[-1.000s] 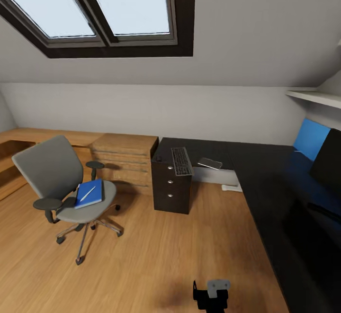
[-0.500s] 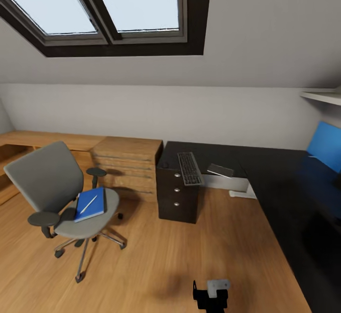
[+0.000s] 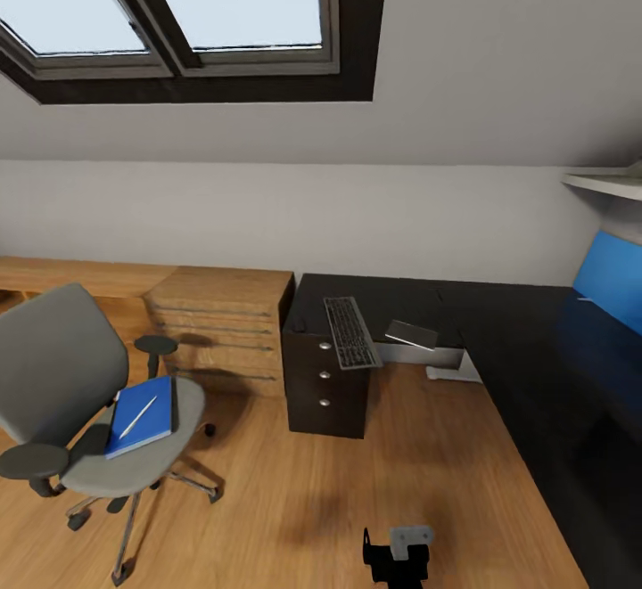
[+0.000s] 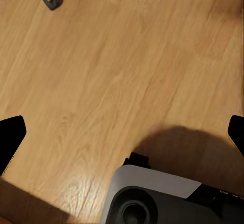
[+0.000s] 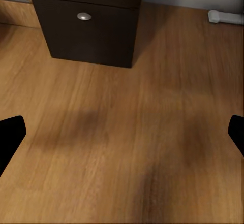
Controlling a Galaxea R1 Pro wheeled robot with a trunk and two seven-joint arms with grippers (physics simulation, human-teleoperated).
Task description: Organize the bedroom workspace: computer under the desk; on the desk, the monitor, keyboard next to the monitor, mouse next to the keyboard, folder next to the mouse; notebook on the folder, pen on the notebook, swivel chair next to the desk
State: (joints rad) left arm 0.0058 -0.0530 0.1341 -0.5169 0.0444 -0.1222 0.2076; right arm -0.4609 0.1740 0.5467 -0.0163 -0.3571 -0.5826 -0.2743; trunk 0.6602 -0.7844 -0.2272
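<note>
Ahead of me the long glossy black L-shaped desk runs along the white wall and down my right side, with its dark three-drawer unit with silver knobs standing on the wooden floor. The slim flat keyboard with black keys in a dark grey frame lies on the desk above those drawers, one end reaching over the front edge. To my left stands the grey upholstered swivel chair with round black armrests, well apart from the desk, and on its seat lies the flat bright blue folder with the thin white pen resting diagonally on top. A light wooden drawer chest sits between chair and desk, just beside the dark drawer unit. My left claw is spread wide, holding nothing, over bare floor near a chair caster. My right claw is equally wide apart and empty, above the floor in front of the drawer unit's lowest drawer.
</note>
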